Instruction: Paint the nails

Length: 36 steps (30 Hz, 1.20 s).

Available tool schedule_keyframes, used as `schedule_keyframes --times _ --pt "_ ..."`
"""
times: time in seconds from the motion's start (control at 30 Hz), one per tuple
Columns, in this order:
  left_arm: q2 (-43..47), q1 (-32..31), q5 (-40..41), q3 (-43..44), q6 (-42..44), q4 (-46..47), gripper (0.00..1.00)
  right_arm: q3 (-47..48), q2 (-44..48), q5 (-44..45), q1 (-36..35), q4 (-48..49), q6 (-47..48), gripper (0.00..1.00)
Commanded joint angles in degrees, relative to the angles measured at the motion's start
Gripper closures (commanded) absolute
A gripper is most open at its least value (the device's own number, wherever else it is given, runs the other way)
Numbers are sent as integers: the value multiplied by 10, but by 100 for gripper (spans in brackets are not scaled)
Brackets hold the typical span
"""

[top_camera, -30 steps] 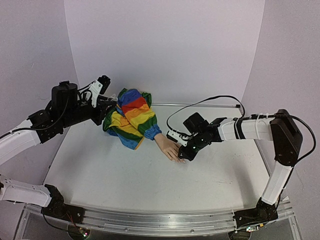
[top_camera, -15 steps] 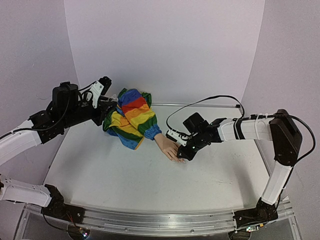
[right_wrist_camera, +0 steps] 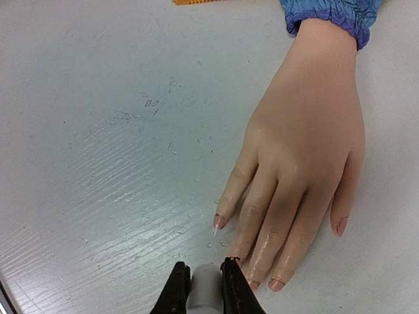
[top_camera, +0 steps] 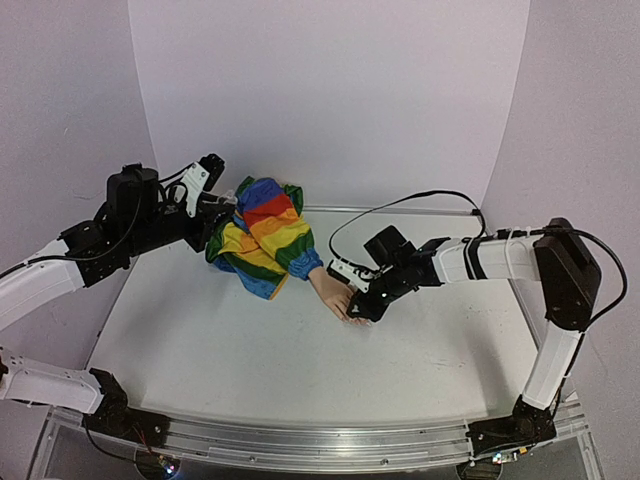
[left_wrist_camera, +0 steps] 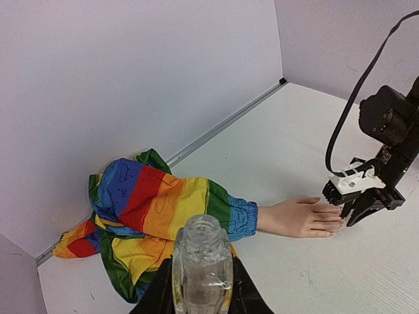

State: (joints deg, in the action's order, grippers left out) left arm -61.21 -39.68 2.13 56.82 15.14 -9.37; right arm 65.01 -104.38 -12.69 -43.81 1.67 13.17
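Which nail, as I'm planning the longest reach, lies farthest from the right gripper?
The thumb nail, alone at the right of the right wrist view; the four finger nails cluster close to the right gripper.

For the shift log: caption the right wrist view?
Right claw, shut on a pale cap, at the nails of a palm-down mannequin hand, blue cuff above.

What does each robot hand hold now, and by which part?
The left hand grips the clear bottle by its body, neck free. The right hand pinches a pale cap by its sides.
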Motion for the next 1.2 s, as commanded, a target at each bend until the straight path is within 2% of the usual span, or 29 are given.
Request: schedule_keyframes --times 0.0,1.17 --pt "4 1 -4 2 3 38 100 16 -9 -22 -4 -2 -5 100" --pt "2 1 -8 1 -1 38 100 28 -35 1 -6 27 -8 100"
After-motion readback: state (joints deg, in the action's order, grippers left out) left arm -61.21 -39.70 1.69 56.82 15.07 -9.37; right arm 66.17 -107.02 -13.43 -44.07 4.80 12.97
